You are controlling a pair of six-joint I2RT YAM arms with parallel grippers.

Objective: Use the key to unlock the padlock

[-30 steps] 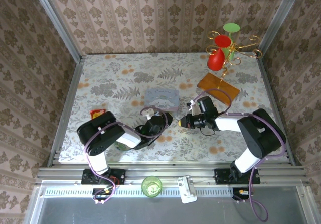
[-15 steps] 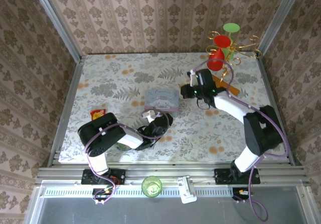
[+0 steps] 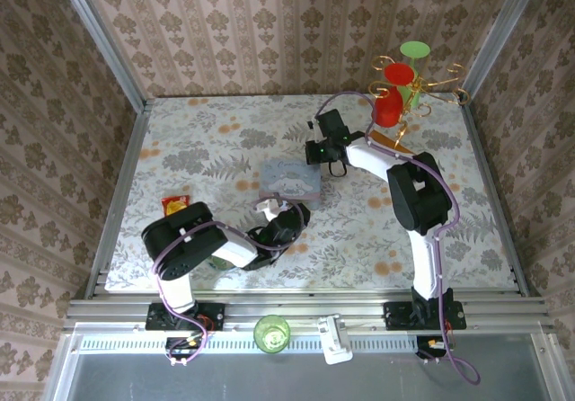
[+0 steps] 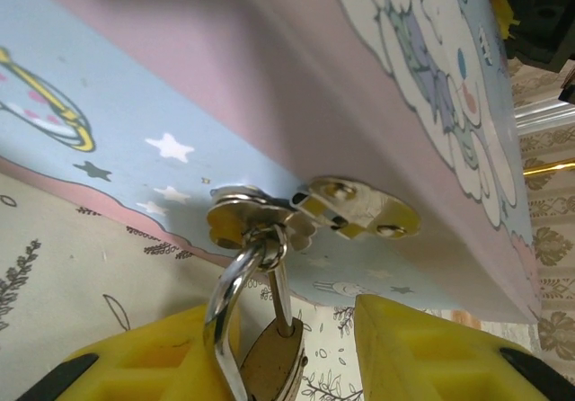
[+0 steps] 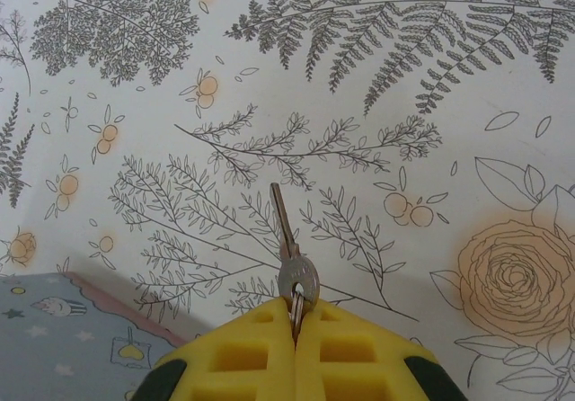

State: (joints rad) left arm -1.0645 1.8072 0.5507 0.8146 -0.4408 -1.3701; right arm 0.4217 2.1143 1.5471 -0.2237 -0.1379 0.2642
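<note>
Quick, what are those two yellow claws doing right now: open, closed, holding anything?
Left gripper: open, straddling the padlock without clamping it.
Right gripper: shut on the key.

The floral-patterned table point(image 3: 216, 140) carries a pale blue tin point(image 3: 290, 176) near its centre. The left arm point(image 3: 225, 246) is folded low along the near side, with the left gripper point(image 3: 295, 210) at the tin's near edge. The right arm point(image 3: 418, 203) extends toward the far side, with the right gripper point(image 3: 312, 154) just beyond the tin's far right corner; its jaws are too small to resolve. A red-and-yellow packet point(image 3: 173, 205) lies near the left edge, and a gold wire stand point(image 3: 415, 91) with red cups point(image 3: 388, 109) and a green cup point(image 3: 414, 50) stands on a brown board point(image 3: 395, 156) at the far right.
</note>
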